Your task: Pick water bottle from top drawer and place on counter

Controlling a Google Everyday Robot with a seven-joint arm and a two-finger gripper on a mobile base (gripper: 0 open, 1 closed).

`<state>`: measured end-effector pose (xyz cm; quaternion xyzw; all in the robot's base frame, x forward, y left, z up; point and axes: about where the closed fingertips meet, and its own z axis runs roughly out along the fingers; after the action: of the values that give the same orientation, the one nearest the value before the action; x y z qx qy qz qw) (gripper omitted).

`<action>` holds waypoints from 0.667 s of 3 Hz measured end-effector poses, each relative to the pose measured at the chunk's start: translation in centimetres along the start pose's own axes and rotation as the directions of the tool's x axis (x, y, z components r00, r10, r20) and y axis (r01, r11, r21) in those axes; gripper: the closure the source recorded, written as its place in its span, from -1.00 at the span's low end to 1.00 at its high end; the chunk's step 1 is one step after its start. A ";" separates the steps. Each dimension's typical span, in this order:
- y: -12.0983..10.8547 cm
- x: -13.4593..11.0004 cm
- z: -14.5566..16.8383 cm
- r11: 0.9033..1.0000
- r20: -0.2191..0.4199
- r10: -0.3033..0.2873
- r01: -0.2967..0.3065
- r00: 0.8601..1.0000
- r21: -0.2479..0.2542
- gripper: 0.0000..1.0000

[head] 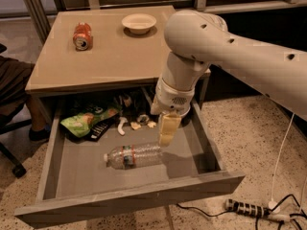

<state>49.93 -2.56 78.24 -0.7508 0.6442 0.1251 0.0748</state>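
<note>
Water bottle [133, 155], flat in top drawer [129, 198]; your gripper [165, 137] hangs over its base for top-down grasp, fingers apart, exact spread unreadable.

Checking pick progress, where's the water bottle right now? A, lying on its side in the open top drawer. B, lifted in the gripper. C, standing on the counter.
A: the water bottle lies on its side on the top drawer floor, with the gripper poised just above its base end.

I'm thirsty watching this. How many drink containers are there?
2. A water bottle lies in the open drawer, the gripper at its bottom end; a soda can lies on the tabletop. Clutter at the drawer's back may hide more.
</note>
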 end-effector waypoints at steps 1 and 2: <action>0.0 0.0 0.0 1.000 0.000 0.000 0.000 1.000 0.000 -0.52; 0.0 -0.1 0.1 1.000 -0.001 -0.002 0.002 1.000 -0.003 -0.27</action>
<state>49.90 -2.43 78.13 -0.7517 0.6432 0.1256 0.0738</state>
